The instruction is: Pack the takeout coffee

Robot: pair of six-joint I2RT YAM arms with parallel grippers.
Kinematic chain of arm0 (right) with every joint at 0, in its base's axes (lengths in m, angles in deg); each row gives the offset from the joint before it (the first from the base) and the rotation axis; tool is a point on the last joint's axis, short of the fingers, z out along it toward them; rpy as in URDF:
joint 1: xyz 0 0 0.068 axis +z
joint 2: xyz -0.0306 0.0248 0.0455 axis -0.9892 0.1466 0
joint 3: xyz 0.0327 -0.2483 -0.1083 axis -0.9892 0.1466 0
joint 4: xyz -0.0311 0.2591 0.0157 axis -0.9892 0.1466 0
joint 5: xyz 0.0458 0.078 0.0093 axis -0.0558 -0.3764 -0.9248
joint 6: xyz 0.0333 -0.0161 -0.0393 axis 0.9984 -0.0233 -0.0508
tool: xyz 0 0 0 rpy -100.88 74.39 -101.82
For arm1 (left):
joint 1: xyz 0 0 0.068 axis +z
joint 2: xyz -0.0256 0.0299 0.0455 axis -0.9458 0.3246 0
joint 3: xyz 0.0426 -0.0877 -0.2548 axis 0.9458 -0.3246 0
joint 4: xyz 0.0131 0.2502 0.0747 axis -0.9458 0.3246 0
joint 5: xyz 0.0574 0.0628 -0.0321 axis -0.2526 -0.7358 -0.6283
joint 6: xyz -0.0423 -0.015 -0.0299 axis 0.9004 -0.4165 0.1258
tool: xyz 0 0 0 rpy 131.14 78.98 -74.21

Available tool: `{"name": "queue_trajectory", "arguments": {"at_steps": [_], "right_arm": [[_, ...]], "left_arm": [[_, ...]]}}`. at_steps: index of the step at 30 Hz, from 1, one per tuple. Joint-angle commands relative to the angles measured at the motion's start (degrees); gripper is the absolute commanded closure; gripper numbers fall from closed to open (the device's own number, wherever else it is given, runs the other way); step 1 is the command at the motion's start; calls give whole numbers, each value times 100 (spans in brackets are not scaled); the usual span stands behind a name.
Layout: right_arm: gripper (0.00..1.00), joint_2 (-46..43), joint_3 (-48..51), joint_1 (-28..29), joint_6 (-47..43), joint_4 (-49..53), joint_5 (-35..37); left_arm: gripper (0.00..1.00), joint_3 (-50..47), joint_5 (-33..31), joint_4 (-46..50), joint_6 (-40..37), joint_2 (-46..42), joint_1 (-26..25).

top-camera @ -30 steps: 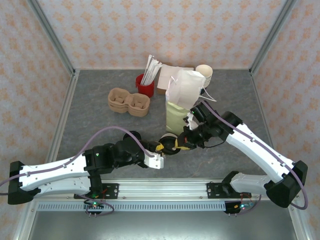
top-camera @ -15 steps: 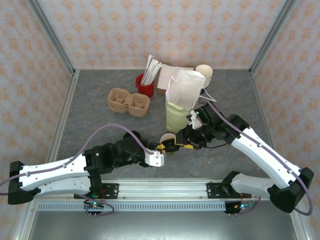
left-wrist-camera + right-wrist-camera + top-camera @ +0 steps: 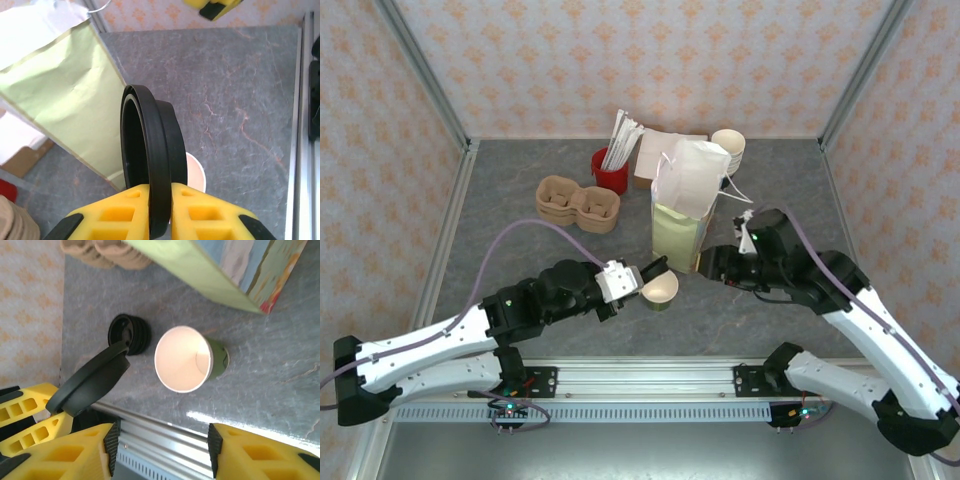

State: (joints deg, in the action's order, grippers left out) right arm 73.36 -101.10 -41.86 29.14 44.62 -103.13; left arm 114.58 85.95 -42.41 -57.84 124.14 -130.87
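The takeout coffee cup (image 3: 661,290) stands open on the bench (image 3: 500,240), just near of the pale green paper bag (image 3: 680,228) and about midway between the two arms. Its olive-green sides and bare cream inside show plainly from the right wrist (image 3: 182,358). Its black lid (image 3: 654,268) is off the cup. The left jaws are clamped on the lid's rim and hold it tilted, edge-on, just over the far-left side of the cup's mouth. In the left wrist view the lid (image 3: 152,165) sits upright between the yellow fingers (image 3: 112,220), with a slice of the cup's rim (image 3: 196,172) below and behind it and the bag (image 3: 65,100) to the left.

The right jaws stand apart and hold nothing. They hang to the right of the cup and near of the bag's right corner, clear of both. From the right wrist the held lid (image 3: 92,380) lies left of the cup, and a low stack of black lids (image 3: 129,334) rests on the bench just beyond it.

Further back on the left lies a brown pulp cup carrier (image 3: 577,203). A red holder of wrapped sticks (image 3: 610,172) stands behind it, and a stack of cream cups (image 3: 728,148) stands at the far right behind the bag
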Motion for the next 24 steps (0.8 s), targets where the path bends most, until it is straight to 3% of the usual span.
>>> {"name": "queue_trajectory", "arguments": {"at_steps": [1,7,13,16,24], "right_arm": [[50,-353,359,12,235,-163,592],[51,-822,1579,11,900,-1251,43],[52,-841,2018,11,973,-1711,-138],[53,-887,2119,12,936,-1868,-124],[53,-925,2311,19,743,-2107,72]], "left_arm": [[85,82,-90,-5,1297,-179,168],[85,76,-180,146,2844,-393,296],[85,360,959,539,4430,-15,874],[85,329,1180,481,5135,-56,1029],[85,411,2179,454,6164,339,1694]]}}
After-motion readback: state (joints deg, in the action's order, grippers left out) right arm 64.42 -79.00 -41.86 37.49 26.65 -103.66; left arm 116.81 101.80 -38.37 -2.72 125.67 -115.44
